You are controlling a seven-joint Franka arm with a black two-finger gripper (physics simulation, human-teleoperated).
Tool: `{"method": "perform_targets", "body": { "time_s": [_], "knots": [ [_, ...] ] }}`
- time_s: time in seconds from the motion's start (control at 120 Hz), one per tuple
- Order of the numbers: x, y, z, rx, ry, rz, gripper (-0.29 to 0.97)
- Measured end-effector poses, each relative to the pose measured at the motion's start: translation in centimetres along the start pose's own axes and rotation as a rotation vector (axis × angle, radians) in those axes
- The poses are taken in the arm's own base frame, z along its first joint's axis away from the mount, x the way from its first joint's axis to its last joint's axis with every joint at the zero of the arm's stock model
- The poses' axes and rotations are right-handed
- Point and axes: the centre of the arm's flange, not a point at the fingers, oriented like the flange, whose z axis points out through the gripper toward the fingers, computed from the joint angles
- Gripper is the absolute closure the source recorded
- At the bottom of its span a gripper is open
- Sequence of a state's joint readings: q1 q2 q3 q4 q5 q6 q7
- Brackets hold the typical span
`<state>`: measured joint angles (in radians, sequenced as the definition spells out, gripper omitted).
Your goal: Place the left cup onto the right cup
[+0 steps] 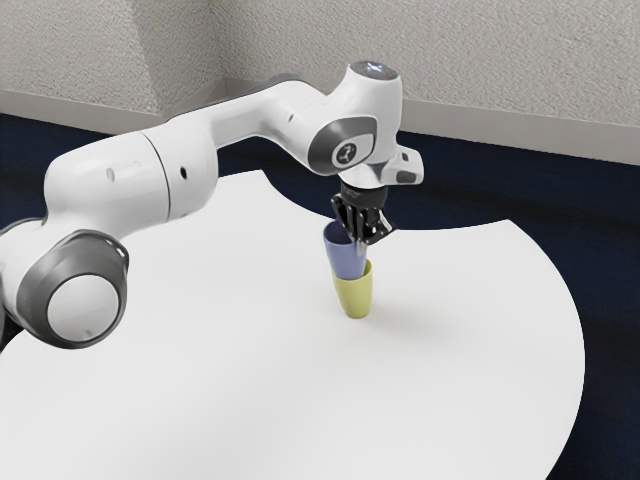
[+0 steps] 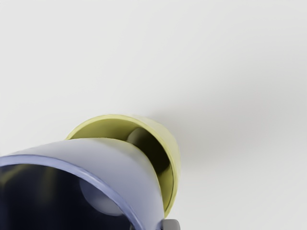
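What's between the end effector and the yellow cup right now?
The blue cup: the end effector grips its rim, and its base sits tilted inside the yellow cup, as the exterior view shows.

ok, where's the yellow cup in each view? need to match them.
Exterior view: yellow cup just right of centre on the white table, below the gripper.
Wrist view: yellow cup just beyond the blue cup, its mouth toward the camera.
Shared landmark: the blue cup, tilted, its base inside the yellow one.
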<state>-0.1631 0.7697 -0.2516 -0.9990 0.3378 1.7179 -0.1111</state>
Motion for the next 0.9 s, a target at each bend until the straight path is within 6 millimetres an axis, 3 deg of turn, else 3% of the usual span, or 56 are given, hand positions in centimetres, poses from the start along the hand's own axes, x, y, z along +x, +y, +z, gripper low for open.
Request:
{"method": "perform_targets", "body": {
  "time_s": [0.358, 0.9],
  "knots": [
    [-0.1, -0.2, -0.5, -0.002, 0.004, 0.0, 0.31],
    [-1.9, -0.1, -7.4, 0.014, 0.068, -0.001, 0.07]
  ]
}}
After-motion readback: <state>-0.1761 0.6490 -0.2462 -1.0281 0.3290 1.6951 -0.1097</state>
